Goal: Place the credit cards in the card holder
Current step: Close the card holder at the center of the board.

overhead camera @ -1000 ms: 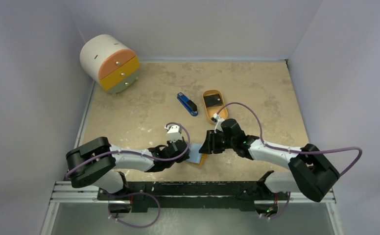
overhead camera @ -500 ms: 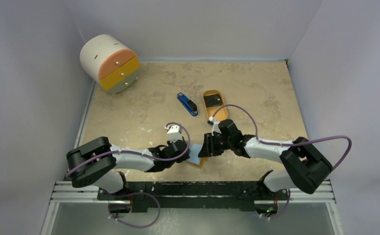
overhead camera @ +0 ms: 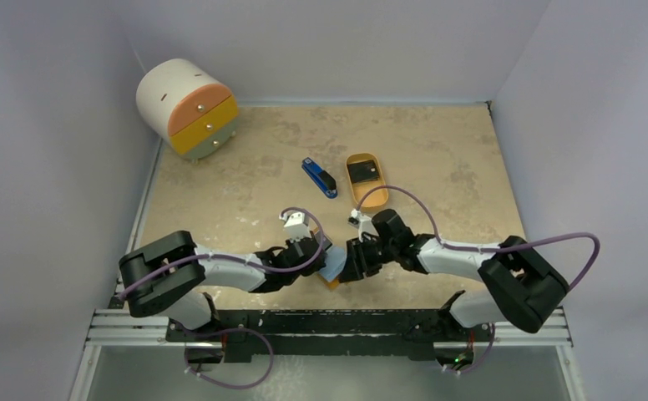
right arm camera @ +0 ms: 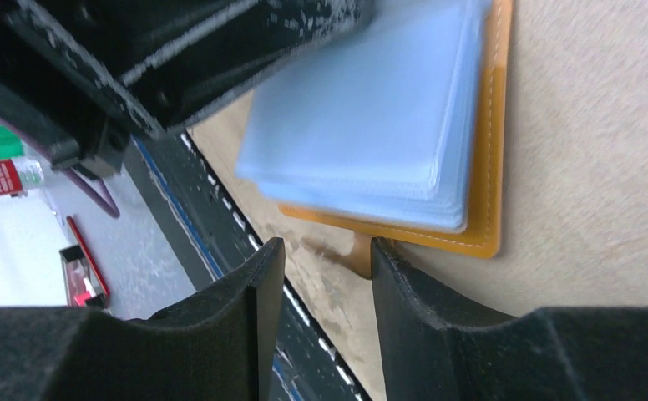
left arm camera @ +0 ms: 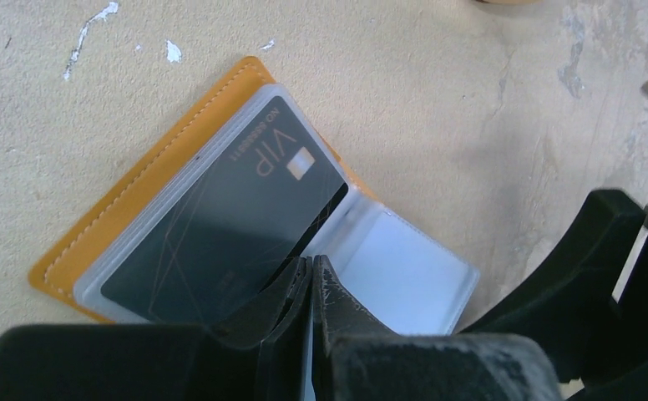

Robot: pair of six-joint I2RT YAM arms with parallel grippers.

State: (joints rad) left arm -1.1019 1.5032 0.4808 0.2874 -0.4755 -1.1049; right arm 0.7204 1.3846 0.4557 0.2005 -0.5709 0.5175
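Hold left jaws clenched on the clear sleeve (left arm camera: 404, 280) at their tips, beside the pocketed card (left arm camera: 220, 234); settle half-open, empty right jaws onto the tab (right arm camera: 361, 253) between them; pin holder (right arm camera: 492, 150) flat on surface (right arm camera: 596, 125).

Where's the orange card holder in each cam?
Top external: orange leather card holder, lower centre of the picture.
Left wrist: holder left of centre, open, black credit card sleeved.
Right wrist: holder upper centre-right, clear sleeves on top.
Shared landmark: left tool, shut on a sleeve page.
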